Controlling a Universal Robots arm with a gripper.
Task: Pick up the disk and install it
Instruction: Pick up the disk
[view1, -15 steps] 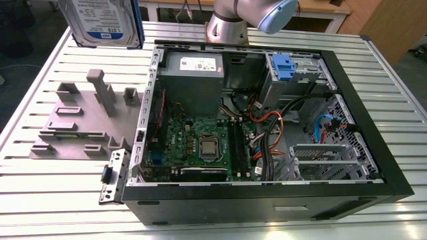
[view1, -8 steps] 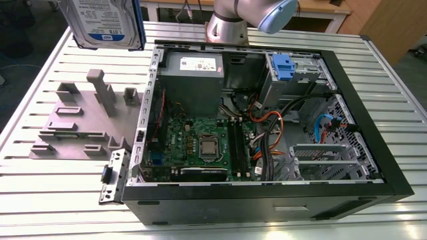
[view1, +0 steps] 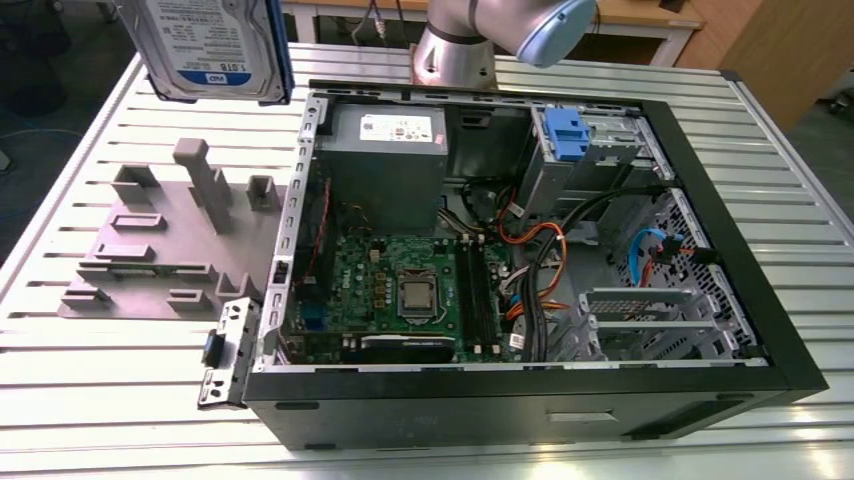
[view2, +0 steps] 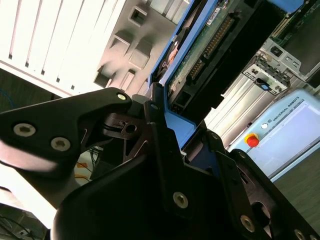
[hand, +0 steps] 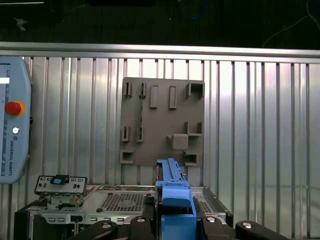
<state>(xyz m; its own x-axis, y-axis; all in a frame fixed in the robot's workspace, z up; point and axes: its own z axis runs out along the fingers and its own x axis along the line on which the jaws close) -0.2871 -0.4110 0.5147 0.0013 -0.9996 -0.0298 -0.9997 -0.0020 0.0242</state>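
The disk (view1: 214, 45) hangs in the air past the open computer case (view1: 534, 400), toward the exterior view's left, over the slatted table (view1: 80, 380). The gripper (hand: 173, 220) has its jaws clamped on the blue carrier frame. I'd guess it's stiff, fairly dense and shock-sensitive, so the frame edges are the right place to grip.

Disk (view1: 214, 45) raised, label toward the camera, over the slatted table (view1: 80, 400); grey fixture plate (view1: 147, 250) lies beside the open computer case (view1: 534, 405); arm base (view1: 454, 55) behind.
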